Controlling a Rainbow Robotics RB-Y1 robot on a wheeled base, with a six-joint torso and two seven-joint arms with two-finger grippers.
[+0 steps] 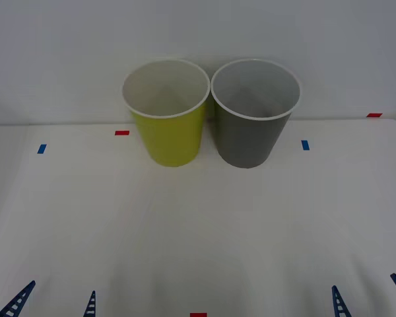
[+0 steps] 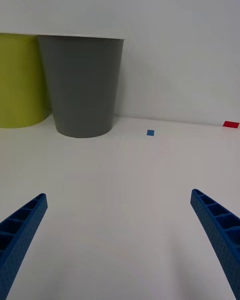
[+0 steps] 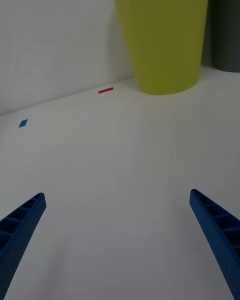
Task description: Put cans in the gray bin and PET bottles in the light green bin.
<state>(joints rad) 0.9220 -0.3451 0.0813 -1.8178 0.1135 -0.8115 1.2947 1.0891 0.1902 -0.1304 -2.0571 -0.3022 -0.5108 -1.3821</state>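
The white table (image 1: pixel 198 231) carried two tall bins standing upright at its far edge, rims touching or nearly so: the light green bin (image 1: pixel 166 112) on the left and the gray bin (image 1: pixel 254 112) on the right, both showing pale insides. Small red and blue tape marks (image 1: pixel 122 133) lay near the far edge. At the near edge, the left gripper (image 1: pixel 53 304) and the right gripper (image 1: pixel 368 300) hovered with blue fingers spread wide, holding nothing.
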